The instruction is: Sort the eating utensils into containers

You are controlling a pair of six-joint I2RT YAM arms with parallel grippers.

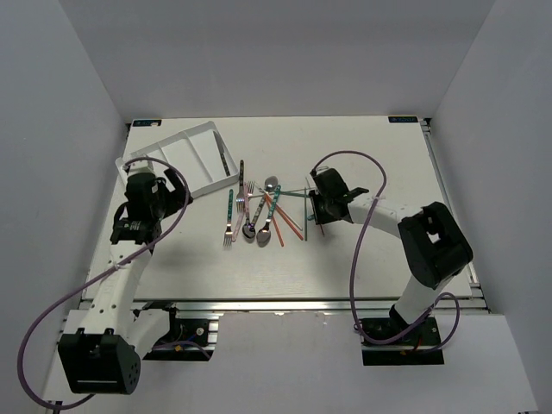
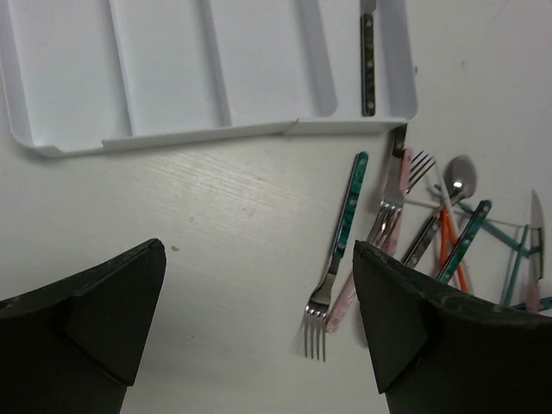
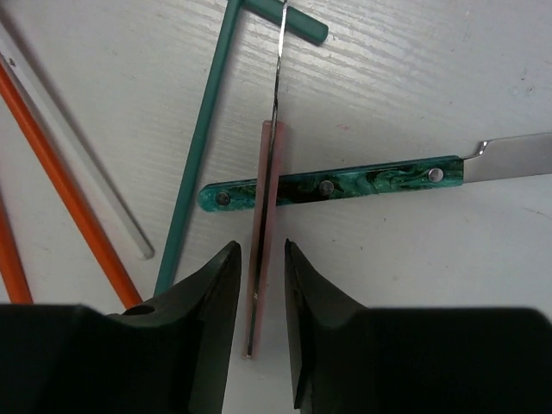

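Note:
The eating utensils point(image 1: 263, 211) lie in a loose pile at mid-table. The containers are the compartments of a white tray point(image 1: 177, 151) at the back left; its right one holds a black-handled knife point(image 1: 226, 162), point(image 2: 368, 65). My right gripper point(image 1: 317, 207), point(image 3: 260, 250) is down at the pile's right side. Its fingers straddle a pink-handled knife point(image 3: 269, 155) standing on edge, with a thin gap on each side. That knife crosses a teal-handled knife point(image 3: 371, 179). My left gripper point(image 1: 172, 194), point(image 2: 259, 259) hangs wide open just in front of the tray point(image 2: 172, 69), holding nothing. A teal-handled fork point(image 2: 345, 228) lies to its right.
Next to the right gripper lie a teal chopstick point(image 3: 203, 129), an orange chopstick point(image 3: 60, 177) and a whitish stick point(image 3: 78, 151). White walls enclose the table on the left, back and right.

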